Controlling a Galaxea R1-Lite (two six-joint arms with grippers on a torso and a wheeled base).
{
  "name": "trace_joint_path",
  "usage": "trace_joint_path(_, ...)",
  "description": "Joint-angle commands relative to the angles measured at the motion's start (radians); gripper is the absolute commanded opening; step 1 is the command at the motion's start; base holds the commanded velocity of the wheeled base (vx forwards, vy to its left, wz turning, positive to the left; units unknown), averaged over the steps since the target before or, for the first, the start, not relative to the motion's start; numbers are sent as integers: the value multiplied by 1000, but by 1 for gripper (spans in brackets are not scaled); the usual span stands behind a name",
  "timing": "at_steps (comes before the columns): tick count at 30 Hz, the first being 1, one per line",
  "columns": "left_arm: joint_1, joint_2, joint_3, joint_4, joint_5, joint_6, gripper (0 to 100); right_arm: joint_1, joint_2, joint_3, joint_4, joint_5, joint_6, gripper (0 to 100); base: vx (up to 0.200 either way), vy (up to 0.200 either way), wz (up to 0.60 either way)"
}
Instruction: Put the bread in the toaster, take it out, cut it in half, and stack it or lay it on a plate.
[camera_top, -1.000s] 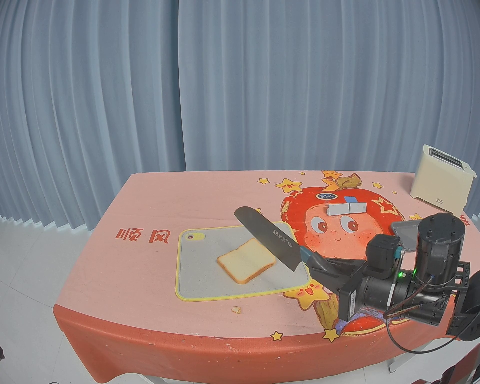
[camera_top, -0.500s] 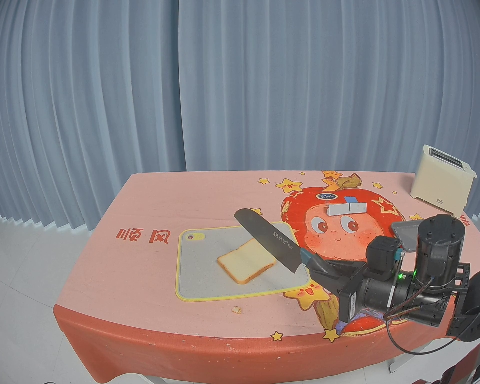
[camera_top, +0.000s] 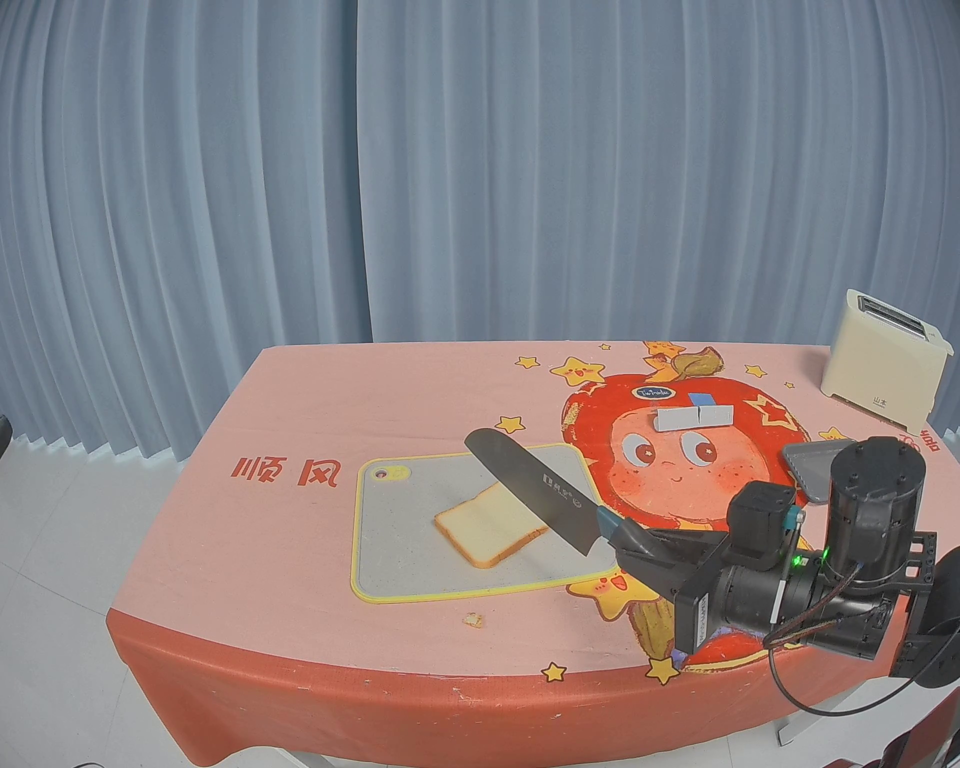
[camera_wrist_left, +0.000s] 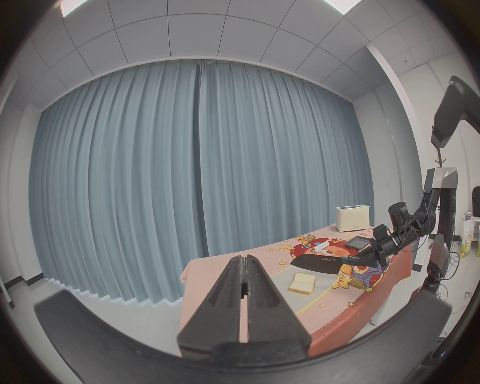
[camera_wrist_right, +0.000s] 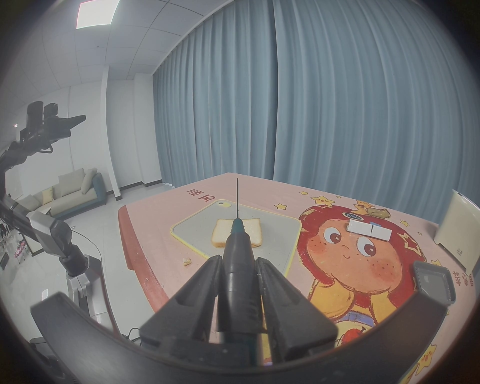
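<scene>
off the table's left side, the left gripper (camera_wrist_left: 243, 300) has its 2 black wedge-shaped fingers pressed flat together with only a thin seam between them, and nothing is in it. it sits well apart from the table.

on the pink cartoon-printed tablecloth (camera_top: 300, 420), a cutting board (camera_top: 400, 545) lies flat: a grey rectangle with rounded corners, a yellow rim and a yellow tab at 1 corner. 1 slice of bread (camera_top: 485, 528) lies on it, towards its right half, pale and matte with a thin tan crust, roughly square. a small crumb (camera_top: 473, 620) sits on the cloth just in front of the board.

above the slice hangs the knife (camera_top: 535, 488), its broad dark blade smooth and slightly glossy, pointing left and away over the board. the left wrist view shows a gap between blade and bread.

the right gripper (camera_top: 632, 540) clamps narrowly on the knife's dark rounded handle, 1 finger on each side, near the table's front right edge.

farther right, a small dark grey dish (camera_top: 812, 462) with rounded corners rests on the cloth, and a cream boxy toaster (camera_top: 885, 362) with a slot on top stands at the far right corner.
</scene>
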Motion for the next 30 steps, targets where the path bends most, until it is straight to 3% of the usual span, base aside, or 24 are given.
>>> trace_joint_path(1, 1, 69, -27, -2, -1, 4, 0, 1, 3, 0, -1, 0, 1, 0, 0, 0, 0)
trace_joint_path(10, -1, 153, -96, -2, -7, 6, 0, 3, 9, 1, -1, 0, 1, 0, 0, 0, 0)
trace_joint_path(13, -1, 175, -109, -8, -40, 6, 0, 4, 12, 1, -1, 0, -1, 0, 0, 0, 0)
trace_joint_path(22, -1, 267, -113, -126, -52, 6, 0, 10, 15, 1, -2, -2, 1, 0, 0, 0, 0)
trace_joint_path(30, -1, 311, -115, -141, -63, 6, 0, 9, 15, 3, -1, -2, -1, 0, 0, 0, 0)
